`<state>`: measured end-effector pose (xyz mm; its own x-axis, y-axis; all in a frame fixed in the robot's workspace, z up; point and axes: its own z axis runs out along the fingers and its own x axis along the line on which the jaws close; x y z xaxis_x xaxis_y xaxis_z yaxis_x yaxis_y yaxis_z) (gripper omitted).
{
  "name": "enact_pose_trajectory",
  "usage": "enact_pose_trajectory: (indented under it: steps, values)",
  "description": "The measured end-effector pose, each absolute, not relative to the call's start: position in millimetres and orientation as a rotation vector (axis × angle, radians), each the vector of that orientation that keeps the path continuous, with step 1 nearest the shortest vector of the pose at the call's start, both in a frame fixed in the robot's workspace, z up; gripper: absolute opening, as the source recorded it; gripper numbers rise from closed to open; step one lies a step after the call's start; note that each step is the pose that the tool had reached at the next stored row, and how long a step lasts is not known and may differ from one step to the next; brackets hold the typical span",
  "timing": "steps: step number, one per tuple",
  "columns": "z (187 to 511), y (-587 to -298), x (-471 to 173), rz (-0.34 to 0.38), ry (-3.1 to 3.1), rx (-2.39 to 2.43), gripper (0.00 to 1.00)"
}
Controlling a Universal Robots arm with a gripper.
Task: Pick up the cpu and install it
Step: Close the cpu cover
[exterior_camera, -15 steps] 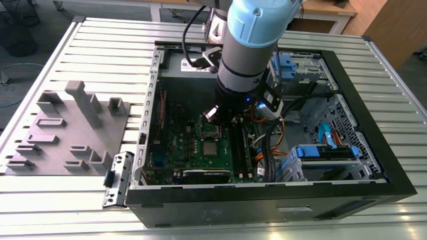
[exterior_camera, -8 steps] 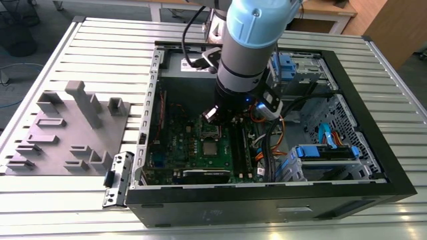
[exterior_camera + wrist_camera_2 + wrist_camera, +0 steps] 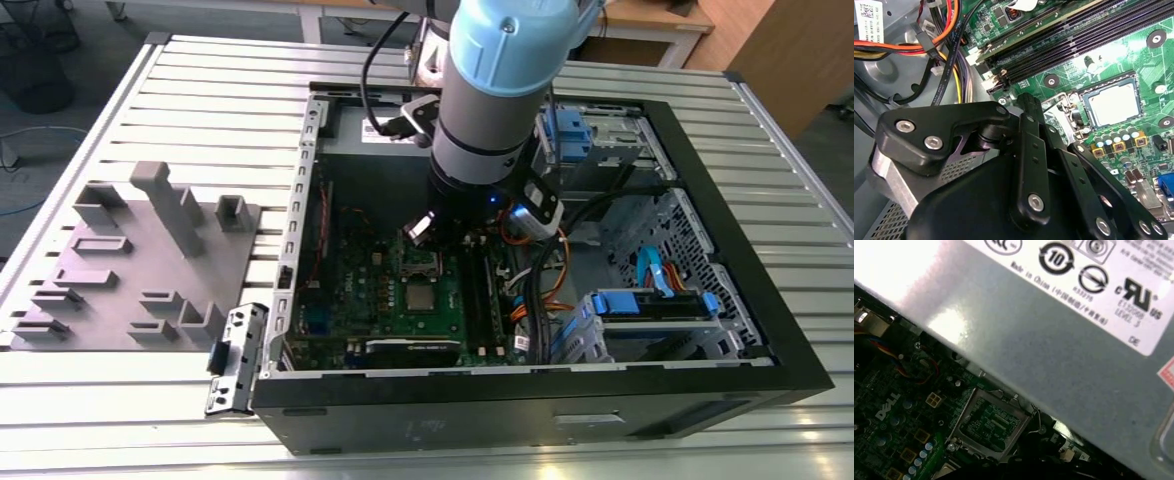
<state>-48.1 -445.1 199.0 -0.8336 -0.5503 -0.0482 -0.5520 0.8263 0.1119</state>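
**Chip rests in socket, arm overhead**

The cpu [image 3: 1113,102] lies flat, metal top up, apparently seated in the motherboard [image 3: 1064,75] socket [image 3: 1086,109]. It is square, with no long axis. The gripper [image 3: 424,232] hovers near; it is closed and empty.

I see the cpu [image 3: 420,297] lying flat in its socket near the middle of the green motherboard, a small square chip; in the second wrist view the cpu [image 3: 1112,102] shows a silvery-grey top and a thin dark rim

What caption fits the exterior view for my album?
Robot arm reaching into the open computer case, close to the silvery cpu.
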Motion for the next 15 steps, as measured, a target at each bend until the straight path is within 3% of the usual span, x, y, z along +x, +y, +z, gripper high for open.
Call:
enact_pose_trajectory:
  steps: [15]
  values:
    - [206.9, -449.3, -48.1, 0.190, 2.984, -0.922, 0.11]
